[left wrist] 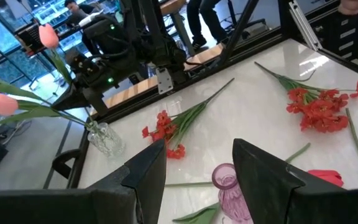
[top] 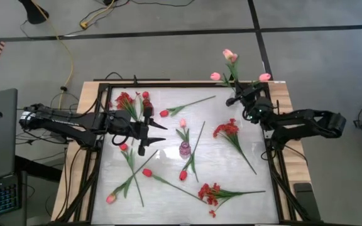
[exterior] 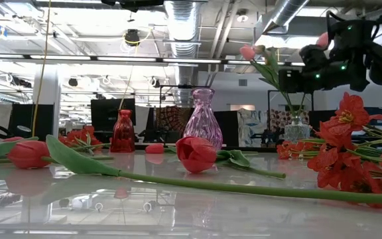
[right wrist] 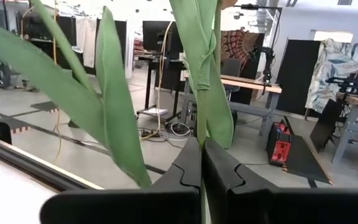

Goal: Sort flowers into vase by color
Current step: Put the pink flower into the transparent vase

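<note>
A clear vase (exterior: 297, 129) at the table's far right corner holds pink tulips (top: 230, 55). My right gripper (right wrist: 202, 155) hovers there, shut on a green tulip stem. The purple vase (top: 185, 149) stands at mid-table and the red vase (exterior: 123, 131) at the far left. Red tulips (top: 164, 113), pink tulips (top: 182, 123) and red bunches (top: 226, 129) lie flat on the table. My left gripper (left wrist: 197, 168) hangs open above the table, left of the purple vase (left wrist: 229, 186), touching nothing. My right gripper pinches a thin green stem (right wrist: 201, 134) between its two fingers, just below the long leaves. The fingers come roughly level and lie across the stem. The stem stands nearly upright above the clear vase; whether its lower end is inside the vase is hidden.
More flowers lie toward the near edge: a red bunch (top: 209, 191), red tulips (top: 147, 172) and a pink tulip (top: 110, 198). A black frame (top: 99, 125) rims the table. People and desks show in the room beyond.
</note>
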